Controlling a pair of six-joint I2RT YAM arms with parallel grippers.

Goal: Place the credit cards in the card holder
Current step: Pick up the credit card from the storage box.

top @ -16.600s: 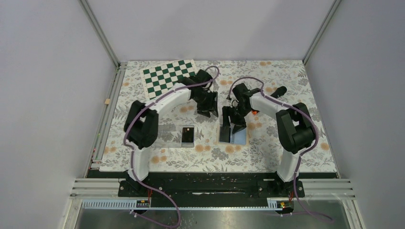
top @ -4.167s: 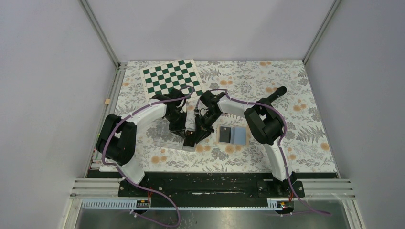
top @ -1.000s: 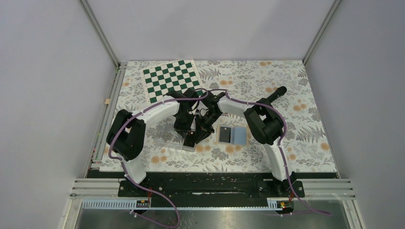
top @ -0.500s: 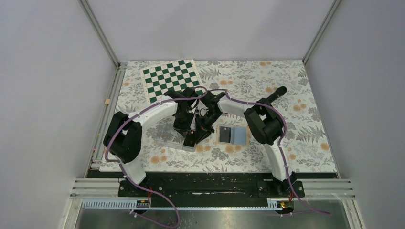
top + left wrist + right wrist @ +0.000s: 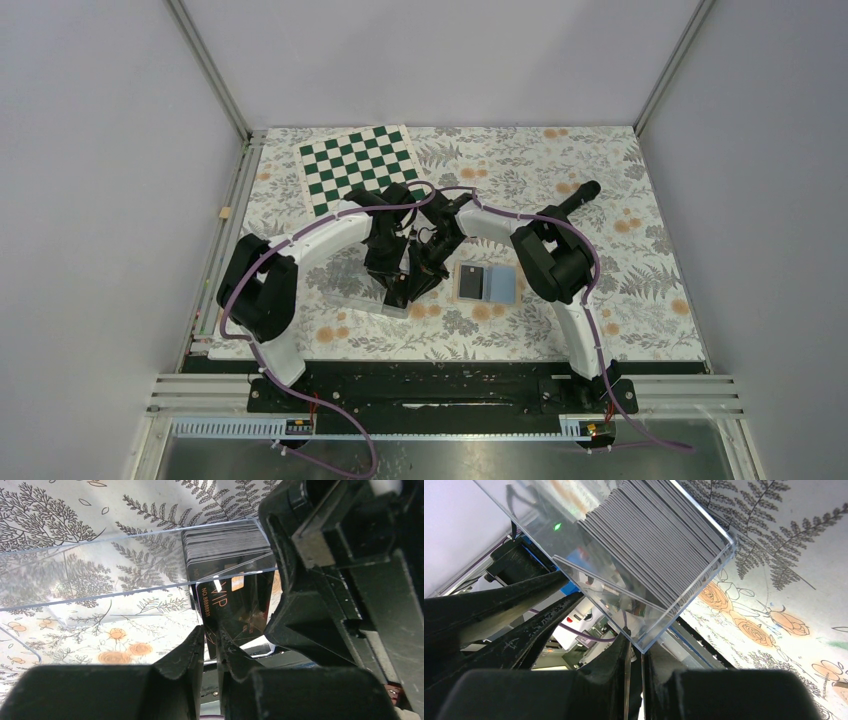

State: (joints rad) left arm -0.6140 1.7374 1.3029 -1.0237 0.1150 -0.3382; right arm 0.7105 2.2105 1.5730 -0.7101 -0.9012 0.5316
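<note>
A stack of black credit cards stands in a clear plastic tray. One black card marked VIP tilts up out of the stack. Its lower corner sits in the narrow gap of my left gripper, whose jaws stand slightly apart. My right gripper is shut on the tray's corner. In the top view both grippers meet at the tray. The card holder lies open to the right, blue lining up, with one black card on its left half.
A green and white chessboard lies at the back left. A black microphone lies at the back right. The two arms crowd together over the tray, right beside the card holder.
The left arm's elbow has swung slightly to the left since a second ago. Both grippers stay at the tray, and the card holder has not moved.
</note>
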